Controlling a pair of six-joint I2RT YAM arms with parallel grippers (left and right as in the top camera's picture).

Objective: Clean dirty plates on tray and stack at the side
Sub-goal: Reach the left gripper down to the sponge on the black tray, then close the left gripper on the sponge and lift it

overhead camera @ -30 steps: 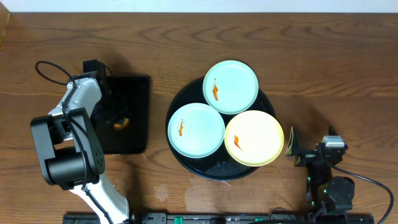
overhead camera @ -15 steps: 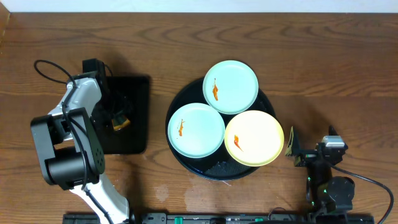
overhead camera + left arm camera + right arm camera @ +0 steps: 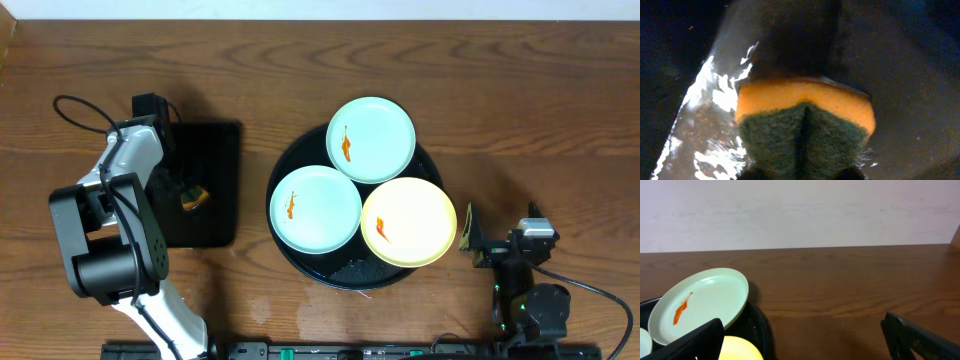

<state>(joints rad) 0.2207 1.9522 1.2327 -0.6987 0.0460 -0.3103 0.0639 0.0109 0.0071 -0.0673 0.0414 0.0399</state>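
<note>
Three dirty plates crowd the round tray (image 3: 340,270) mid-tabletop (image 3: 520,90), the far plate (image 3: 371,139) behind, the near-left plate (image 3: 315,209) and near-right plate (image 3: 408,221) side by side, edges meeting, while well left a rectangular tray (image 3: 220,170) carries the sponge (image 3: 194,198).

Overhead: evenly bright, soft shadows. Left wrist view: dim, with white glare on the glossy rectangular black tray (image 3: 705,100) at nine o'clock of the orange-and-green sponge (image 3: 805,107). Right wrist view: bright, the pale mint-blue round plate (image 3: 700,302) sharp.
</note>
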